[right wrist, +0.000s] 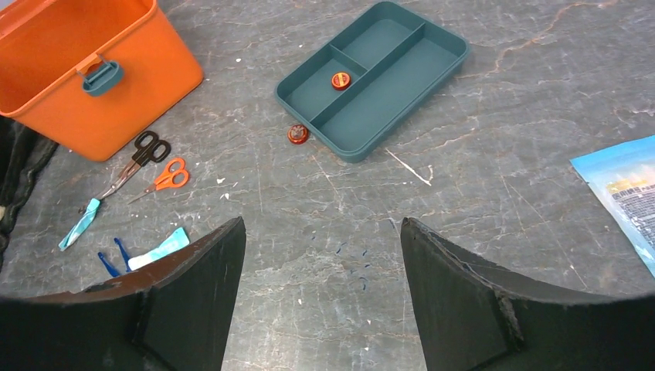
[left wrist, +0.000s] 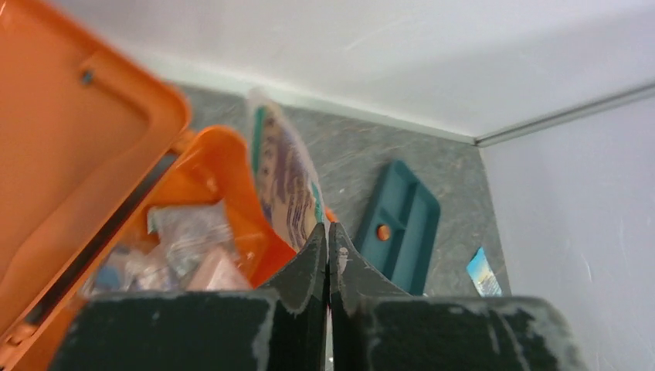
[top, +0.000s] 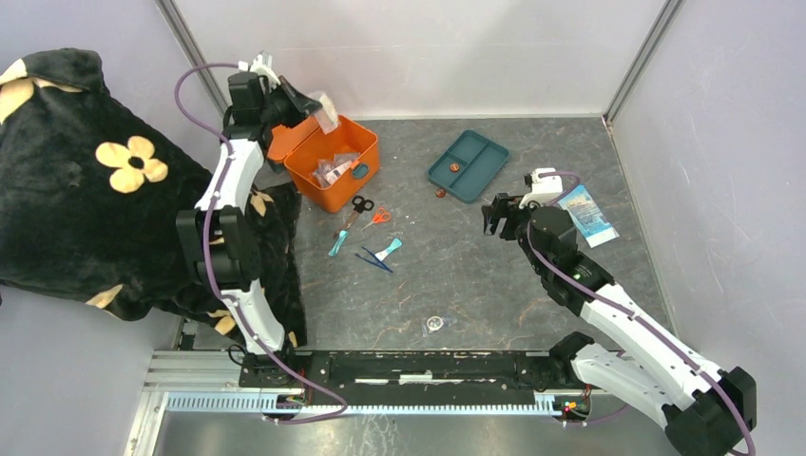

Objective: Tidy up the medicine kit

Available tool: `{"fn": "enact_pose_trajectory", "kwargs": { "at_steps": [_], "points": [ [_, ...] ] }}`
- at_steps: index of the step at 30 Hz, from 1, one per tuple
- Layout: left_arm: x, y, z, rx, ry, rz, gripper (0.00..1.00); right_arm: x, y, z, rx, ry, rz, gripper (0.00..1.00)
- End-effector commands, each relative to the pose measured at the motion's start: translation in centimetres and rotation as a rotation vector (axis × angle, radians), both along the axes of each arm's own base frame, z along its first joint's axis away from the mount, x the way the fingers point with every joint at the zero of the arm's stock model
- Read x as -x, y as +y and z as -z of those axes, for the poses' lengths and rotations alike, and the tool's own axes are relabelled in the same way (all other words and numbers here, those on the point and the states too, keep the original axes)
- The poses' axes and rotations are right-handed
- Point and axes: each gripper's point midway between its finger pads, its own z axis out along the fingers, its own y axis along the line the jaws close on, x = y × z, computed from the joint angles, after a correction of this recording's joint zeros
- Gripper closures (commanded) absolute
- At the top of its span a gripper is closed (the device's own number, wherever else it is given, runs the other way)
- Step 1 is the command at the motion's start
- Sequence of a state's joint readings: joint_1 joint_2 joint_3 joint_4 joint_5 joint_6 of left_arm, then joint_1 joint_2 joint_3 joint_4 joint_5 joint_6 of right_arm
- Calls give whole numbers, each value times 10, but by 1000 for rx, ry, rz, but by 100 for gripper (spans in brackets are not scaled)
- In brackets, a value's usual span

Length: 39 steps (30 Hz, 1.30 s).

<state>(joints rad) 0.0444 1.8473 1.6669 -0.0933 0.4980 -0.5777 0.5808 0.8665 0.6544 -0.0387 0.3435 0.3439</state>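
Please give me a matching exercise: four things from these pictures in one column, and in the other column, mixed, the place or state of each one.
1. medicine kit
2. teal tray
3. orange scissors
4. blue packet

a. farthest to the right
b. lid open
c. one small round cap inside
d. beside the black scissors

Pairs: 1-b, 2-c, 3-d, 4-a

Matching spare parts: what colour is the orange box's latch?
The latch is teal, clearest in the right wrist view.
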Motion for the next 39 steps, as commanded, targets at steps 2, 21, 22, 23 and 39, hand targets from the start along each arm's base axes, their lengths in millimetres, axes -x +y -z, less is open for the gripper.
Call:
{"fn": "enact_pose_trajectory", "kwargs": {
  "at_steps": [2,21,22,23,39],
  "points": [
    [1,9,51,-36,153,-14,76,1,-13,1,3,-1,51,21],
    [83,6,8,-203,48,-107,37,-11,-100,34,53,181,420,19],
    [89,1,10,-213,46,-97,37,-12,-105,38,54,205,431,19],
    [94,-4,13,-222,49,-88,37,-14,-114,42,56,231,455,18],
    [137,-45,28,-229,76,60,35,-53,-219,84,-10,362,670,15]
  ]
}}
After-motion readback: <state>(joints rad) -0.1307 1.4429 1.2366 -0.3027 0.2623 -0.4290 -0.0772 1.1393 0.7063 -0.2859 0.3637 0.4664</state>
